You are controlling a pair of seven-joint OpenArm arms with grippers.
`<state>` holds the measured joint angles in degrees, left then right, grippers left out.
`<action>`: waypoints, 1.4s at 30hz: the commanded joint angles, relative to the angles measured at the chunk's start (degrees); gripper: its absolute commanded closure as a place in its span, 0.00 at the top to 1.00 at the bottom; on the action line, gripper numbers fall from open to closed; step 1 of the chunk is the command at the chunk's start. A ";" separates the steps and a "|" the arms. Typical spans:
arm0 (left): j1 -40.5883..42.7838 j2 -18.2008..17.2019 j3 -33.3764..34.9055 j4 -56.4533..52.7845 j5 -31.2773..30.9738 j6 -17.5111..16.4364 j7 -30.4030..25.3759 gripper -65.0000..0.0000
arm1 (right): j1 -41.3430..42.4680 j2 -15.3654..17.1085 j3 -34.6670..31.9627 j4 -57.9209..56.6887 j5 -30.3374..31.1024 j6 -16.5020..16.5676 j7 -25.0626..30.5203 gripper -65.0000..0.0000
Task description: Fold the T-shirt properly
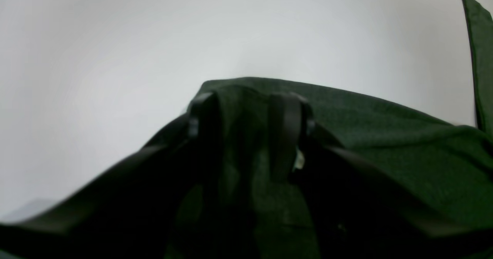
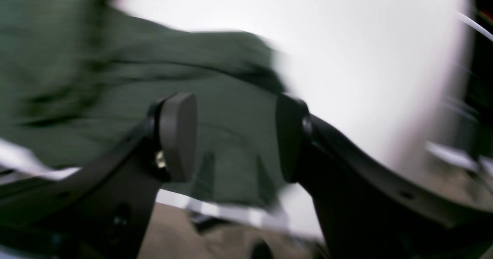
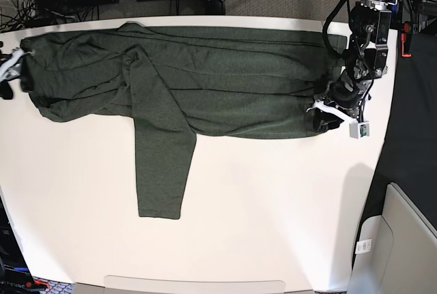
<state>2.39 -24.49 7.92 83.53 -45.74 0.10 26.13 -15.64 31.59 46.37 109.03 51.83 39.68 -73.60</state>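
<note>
Left wrist view first: the left gripper (image 1: 250, 135) has its two dark fingers (image 1: 285, 135) standing partly apart with a bunched fold of the T-shirt (image 1: 404, 151) between them, so it looks pinched on the cloth, though it's dim in there.

In the right wrist view the right gripper (image 2: 235, 135) is parted, pads (image 2: 179, 135) well apart, nothing between them, just blurry green fabric behind.

From the base view the shirt (image 3: 205, 76) lies spread across the far half of the white table (image 3: 273, 226), one sleeve (image 3: 164, 164) hanging toward the near side. The left gripper sits at the shirt's right end; the right one's at the far left table edge.

My guess: this is the straightening step, no real fold made yet. Next up probably that stray sleeve needs laying onto the body.
</note>
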 commanded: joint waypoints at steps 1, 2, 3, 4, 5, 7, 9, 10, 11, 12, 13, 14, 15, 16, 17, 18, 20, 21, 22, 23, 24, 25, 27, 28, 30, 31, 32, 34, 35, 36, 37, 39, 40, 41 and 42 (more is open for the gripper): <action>-0.77 -0.78 -0.32 1.00 -0.29 -0.41 -1.21 0.31 | 0.83 1.33 0.27 0.90 -1.15 0.32 0.94 0.51; -0.77 -0.78 -0.32 1.00 -0.29 -0.41 -1.21 0.31 | 1.70 1.33 0.18 0.90 -3.61 0.32 0.77 0.51; -0.77 -0.52 -0.32 1.00 -0.37 -0.41 -1.21 0.31 | 2.76 1.07 -0.61 0.81 -6.08 0.32 0.68 0.51; -0.77 -0.17 -0.32 1.00 -0.37 -0.41 -1.21 0.31 | 3.90 0.89 -2.19 0.55 -8.80 0.32 0.68 0.51; -0.77 -0.08 -0.41 1.00 -0.37 -0.41 -1.21 0.31 | 4.69 0.80 -3.95 0.46 -11.17 0.32 0.86 0.50; -0.77 -0.08 -0.32 1.00 -0.37 -0.41 -1.21 0.31 | 6.89 -0.25 -8.17 0.46 -15.57 0.32 1.03 0.47; -0.77 -0.08 -0.32 1.09 -0.37 -0.41 -1.21 0.31 | 9.70 -2.28 -12.04 0.37 -20.49 0.32 0.94 0.43; -0.77 -0.08 -0.32 1.09 -0.37 -0.41 -1.21 0.31 | 10.50 -3.15 -13.09 0.02 -22.52 0.32 0.94 0.41; -0.77 -0.08 -0.32 1.09 -0.37 -0.41 -1.21 0.31 | 11.46 -4.21 -14.33 -0.95 -24.01 0.32 0.94 0.39; -0.77 -0.08 -0.32 1.09 -0.37 -0.41 -1.21 0.31 | 12.87 -5.26 -15.82 -2.79 -25.86 0.32 0.94 0.37; -0.77 -0.08 -0.32 1.09 -0.37 -0.41 -1.21 0.31 | 13.92 -5.79 -16.96 -4.46 -27.00 0.32 0.94 0.36; -0.77 -0.08 -0.32 1.09 -0.37 -0.41 -1.21 0.31 | 14.72 -6.32 -17.93 -6.22 -27.97 0.32 1.03 0.35; -0.77 -0.08 -0.49 1.09 -0.37 -0.41 -1.21 0.31 | 15.59 -6.50 -18.46 -7.98 -28.76 0.32 1.12 0.34; -0.77 -0.08 -0.58 1.09 -0.37 -0.41 -1.21 0.31 | 16.56 -6.67 -18.63 -10.00 -29.37 0.32 1.12 0.32; -0.77 -0.08 -0.67 1.09 -0.37 -0.41 -1.21 0.31 | 17.27 -7.20 -18.63 -11.58 -29.72 0.32 1.12 0.30; -0.77 -0.08 -0.67 1.09 -0.37 -0.41 -1.21 0.31 | 18.06 -7.73 -18.46 -13.08 -29.72 0.32 1.21 0.28; -0.77 -0.17 -0.76 1.09 -0.37 -0.41 -1.21 0.31 | 19.20 -7.81 -18.19 -15.71 -29.72 0.32 2.70 0.25; -0.77 -0.17 -0.76 1.09 -0.37 -0.41 -1.21 0.31 | 19.29 -7.73 -18.19 -16.77 -29.81 0.32 3.76 0.24; -0.77 -0.17 -0.76 1.09 -0.37 -0.41 -1.21 0.31 | 19.29 -7.64 -18.19 -18.09 -29.90 0.32 4.72 0.23; -0.77 -0.17 -0.76 1.09 -0.37 -0.41 -1.21 0.31 | 19.46 -7.64 -18.11 -19.32 -30.34 0.32 5.43 0.23; -0.77 -0.17 -0.76 1.09 -0.37 -0.41 -1.21 0.31 | 19.90 -7.64 -18.11 -20.20 -31.13 0.32 6.04 0.22; -0.77 -0.17 -0.76 1.09 -0.37 -0.41 -1.21 0.31 | 20.08 -7.64 -18.11 -20.90 -31.92 0.32 6.57 0.22; -0.77 -0.17 -0.76 1.09 -0.37 -0.41 -1.21 0.31 | 19.99 -7.64 -17.93 -21.69 -33.86 0.32 6.83 0.22; -0.77 -0.17 -0.76 1.09 -0.37 -0.41 -1.21 0.31 | 19.81 -7.64 -17.49 -21.69 -34.82 0.32 6.83 0.22; -0.77 -0.17 -0.76 1.09 -0.37 -0.41 -1.21 0.31 | 19.73 -7.99 -15.38 -21.69 -36.67 0.32 6.66 0.22; -0.77 -0.17 -0.76 1.09 -0.37 -0.41 -1.21 0.31 | 19.64 -7.99 -14.50 -21.69 -37.11 0.32 6.66 0.22; -0.77 -0.17 -0.76 1.09 -0.37 -0.41 -1.21 0.31 | 19.20 -7.99 -13.71 -21.69 -37.28 0.32 6.66 0.22; -0.77 -0.17 -0.76 1.09 -0.37 -0.41 -1.21 0.31 | 18.58 -7.81 -12.13 -21.34 -36.41 0.32 6.66 0.22; -0.77 -0.17 -0.76 1.09 -0.37 -0.41 -1.21 0.31 | 18.58 -7.73 -11.25 -21.34 -35.70 0.32 6.66 0.22; -0.77 -0.17 -0.76 1.09 -0.37 -0.41 -1.21 0.31 | 18.58 -7.73 -10.19 -21.34 -34.73 0.32 6.48 0.22; -0.77 -0.17 -0.67 1.09 -0.37 -0.41 -1.21 0.31 | 18.58 -7.73 -9.49 -21.43 -34.21 0.32 6.48 0.22; -0.77 -0.17 -0.58 1.09 -0.37 -0.41 -1.21 0.31 | 18.50 -7.90 -8.26 -21.60 -33.24 0.32 6.39 0.22; -0.77 -0.17 -0.58 1.09 -0.37 -0.41 -1.21 0.31 | 18.50 -8.08 -8.08 -21.69 -33.15 0.32 6.39 0.22; -0.77 -0.17 -0.58 1.09 -0.37 -0.41 -1.21 0.31 | 18.50 -8.08 -8.08 -21.69 -32.98 0.32 6.39 0.22; -0.77 -0.17 -0.58 1.09 -0.37 -0.41 -1.21 0.31 | 18.50 -8.17 -8.08 -21.69 -32.98 0.32 6.39 0.22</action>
<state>2.50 -23.81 7.75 83.53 -45.80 0.03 26.37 2.04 22.39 37.95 86.48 18.15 39.88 -67.90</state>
